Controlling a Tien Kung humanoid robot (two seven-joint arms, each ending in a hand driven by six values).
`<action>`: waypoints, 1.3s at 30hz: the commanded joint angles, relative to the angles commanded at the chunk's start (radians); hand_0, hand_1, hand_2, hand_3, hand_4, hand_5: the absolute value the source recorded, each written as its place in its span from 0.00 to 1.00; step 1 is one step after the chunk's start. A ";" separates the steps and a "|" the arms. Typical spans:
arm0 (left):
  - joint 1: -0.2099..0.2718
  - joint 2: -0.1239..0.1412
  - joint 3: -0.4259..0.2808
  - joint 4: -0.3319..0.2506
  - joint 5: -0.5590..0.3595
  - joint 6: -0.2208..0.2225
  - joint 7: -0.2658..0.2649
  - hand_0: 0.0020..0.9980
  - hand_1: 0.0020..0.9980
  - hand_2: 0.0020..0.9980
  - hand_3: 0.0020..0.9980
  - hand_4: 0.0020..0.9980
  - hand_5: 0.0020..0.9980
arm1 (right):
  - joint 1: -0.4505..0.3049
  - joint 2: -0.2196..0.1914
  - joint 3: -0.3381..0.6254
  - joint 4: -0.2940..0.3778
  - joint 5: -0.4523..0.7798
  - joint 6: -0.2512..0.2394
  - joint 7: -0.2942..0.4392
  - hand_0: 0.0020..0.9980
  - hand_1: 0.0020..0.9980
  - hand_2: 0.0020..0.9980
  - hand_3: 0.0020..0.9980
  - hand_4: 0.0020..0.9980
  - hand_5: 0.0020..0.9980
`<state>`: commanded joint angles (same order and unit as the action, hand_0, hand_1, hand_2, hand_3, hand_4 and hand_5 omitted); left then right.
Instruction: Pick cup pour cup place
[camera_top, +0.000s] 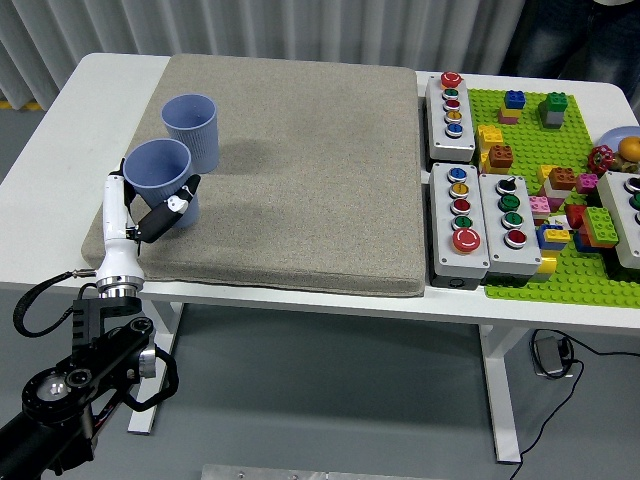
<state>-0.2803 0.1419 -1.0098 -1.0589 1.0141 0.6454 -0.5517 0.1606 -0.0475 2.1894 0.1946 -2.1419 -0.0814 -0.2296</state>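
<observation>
We've got the left hand (150, 210) at the left of the frame w/ fingers wrapped round a blue cup (160, 180), held upright over the front-left part of the grey mat (300, 170). A second blue cup (191, 130) stands on the mat just behind it, toward upper right, and we can't tell if the two touch. On the right of the white tabletop (50, 150) we see button boxes (450, 105) and a green brick baseplate (530, 200) w/ bricks.
</observation>
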 joint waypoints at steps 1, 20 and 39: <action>-0.001 -0.001 0.001 0.002 -0.001 0.000 -0.001 0.50 0.55 0.62 0.60 0.77 0.31 | 0.000 0.000 0.000 0.000 0.000 0.000 0.000 0.69 0.64 0.58 0.58 0.00 0.18; -0.071 -0.027 0.059 0.149 -0.098 0.000 -0.078 0.54 0.59 0.65 0.58 0.77 0.32 | 0.008 -0.001 -0.001 0.000 -0.003 -0.001 0.002 0.69 0.64 0.58 0.58 0.00 0.18; -0.063 -0.035 0.082 0.181 -0.117 0.000 -0.089 0.56 0.61 0.68 0.57 0.77 0.32 | 0.005 0.003 0.008 0.001 -0.020 0.002 0.000 0.69 0.64 0.58 0.58 0.00 0.18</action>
<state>-0.3436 0.1073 -0.9282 -0.8777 0.8970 0.6454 -0.6407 0.1655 -0.0450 2.1970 0.1953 -2.1624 -0.0795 -0.2301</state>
